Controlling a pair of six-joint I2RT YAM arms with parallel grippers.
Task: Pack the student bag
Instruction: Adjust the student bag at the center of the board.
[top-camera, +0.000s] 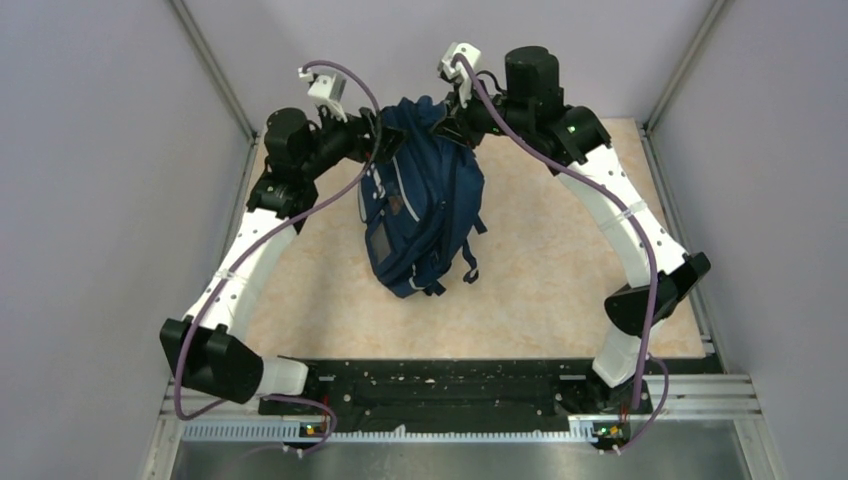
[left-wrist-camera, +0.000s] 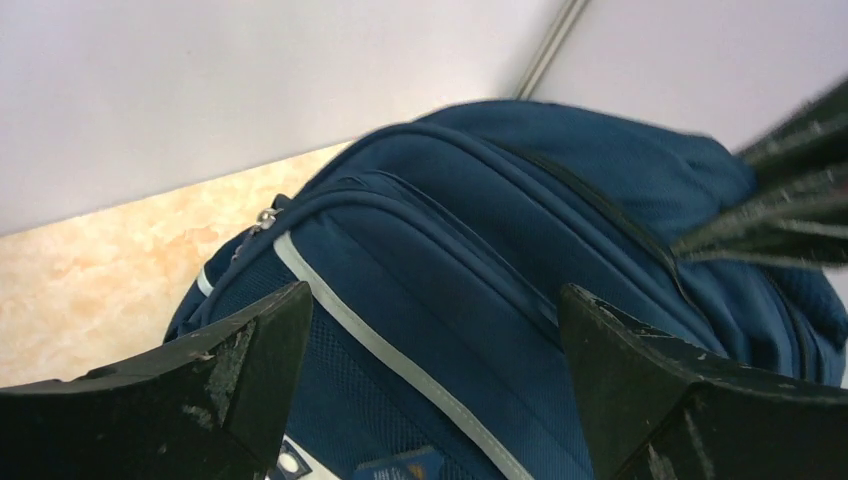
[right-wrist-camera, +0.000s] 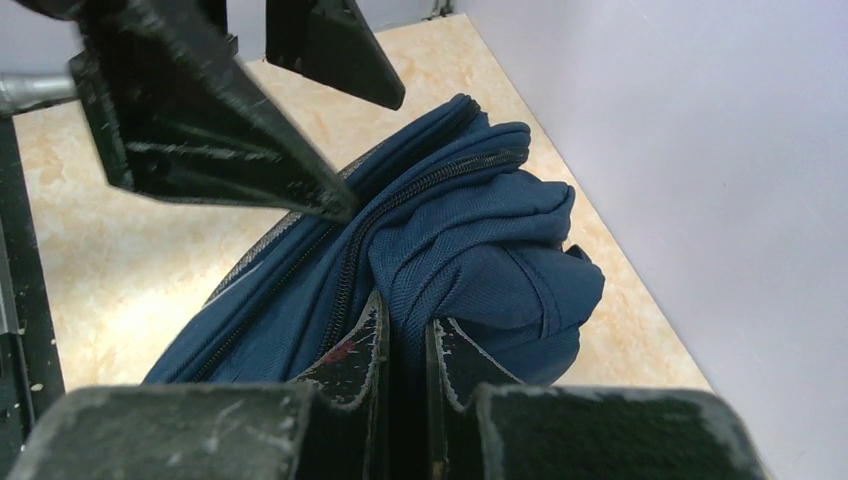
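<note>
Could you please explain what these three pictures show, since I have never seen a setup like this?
These are two robot arms fixed at the near edge of a table. One picture looks down from above and behind them; the other two come from small cameras on each wrist, so each shows its own claw's dark fingers at the bottom edge.

The one thing on the table is a navy bag, standing up near the far side.

The right claw is shut on a fold of fabric at the bag's top and seems to hold it upright. The left claw is wide open beside the bag, with its fingers on either side of the grey stripe, gripping nothing. In the right wrist picture, the two dark wedges at the top are the left claw's fingers.
</note>
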